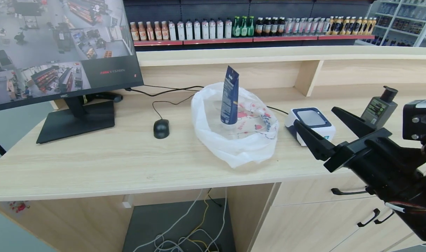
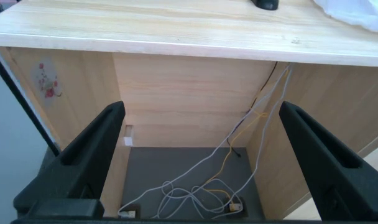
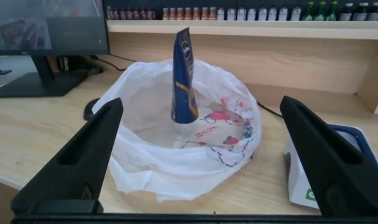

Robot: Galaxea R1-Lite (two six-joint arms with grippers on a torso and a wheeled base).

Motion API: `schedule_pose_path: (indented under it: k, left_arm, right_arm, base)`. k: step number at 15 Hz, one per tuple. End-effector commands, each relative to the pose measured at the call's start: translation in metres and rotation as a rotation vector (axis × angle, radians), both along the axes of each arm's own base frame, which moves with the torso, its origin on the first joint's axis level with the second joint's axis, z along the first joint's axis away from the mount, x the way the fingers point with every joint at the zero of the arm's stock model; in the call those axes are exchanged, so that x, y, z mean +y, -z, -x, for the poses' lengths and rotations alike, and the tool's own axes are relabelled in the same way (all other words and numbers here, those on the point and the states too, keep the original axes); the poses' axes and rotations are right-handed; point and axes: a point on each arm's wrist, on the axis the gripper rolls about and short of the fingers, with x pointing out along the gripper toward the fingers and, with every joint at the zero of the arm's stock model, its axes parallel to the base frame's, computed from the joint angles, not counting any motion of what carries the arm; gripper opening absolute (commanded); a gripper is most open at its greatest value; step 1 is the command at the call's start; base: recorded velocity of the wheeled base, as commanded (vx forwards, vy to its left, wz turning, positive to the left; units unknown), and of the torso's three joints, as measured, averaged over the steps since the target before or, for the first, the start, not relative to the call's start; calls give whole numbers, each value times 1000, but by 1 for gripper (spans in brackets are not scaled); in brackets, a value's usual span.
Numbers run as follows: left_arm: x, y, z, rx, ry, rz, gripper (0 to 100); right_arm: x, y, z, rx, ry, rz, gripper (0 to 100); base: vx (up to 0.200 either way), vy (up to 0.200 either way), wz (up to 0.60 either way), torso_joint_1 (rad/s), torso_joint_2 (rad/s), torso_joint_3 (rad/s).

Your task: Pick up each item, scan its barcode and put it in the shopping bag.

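Observation:
A white plastic shopping bag lies open on the wooden counter. A dark blue tube stands upright inside it. To the bag's right sits the white barcode scanner. A grey bottle with a black cap stands further right on the counter. My right gripper hangs open above the counter's front right, near the scanner, holding nothing. My left gripper is open and empty below the counter's front edge, facing the open space under the counter.
A monitor on a black stand occupies the counter's left, with a black mouse and cables beside it. A raised wooden ledge runs behind the counter. Drawers with black handles sit below right. Loose cables lie under the counter.

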Motion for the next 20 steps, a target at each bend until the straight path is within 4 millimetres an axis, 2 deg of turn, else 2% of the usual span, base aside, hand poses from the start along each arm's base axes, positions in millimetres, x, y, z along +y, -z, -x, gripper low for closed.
schedule_pose_path:
  k: [1, 5, 11, 20]
  left_arm:
    - [0, 0, 0, 0, 0, 0, 100]
    - [0, 0, 0, 0, 0, 0, 100]
    - [0, 0, 0, 0, 0, 0, 100]
    - [0, 0, 0, 0, 0, 2, 100]
  right_arm:
    - [0, 0, 0, 2, 0, 1, 100]
    - [-1, 7, 0, 32, 2, 9, 100]
    - [-12, 4, -8, 21, 61, -2, 100]
    - [-13, 5, -9, 22, 73, 9, 100]
  base:
    - [0, -200, 0, -12, -7, 7]
    - [0, -200, 0, 4, -1, 4]
    - [0, -200, 0, 3, 4, 2]
    - [0, -200, 0, 3, 1, 4]
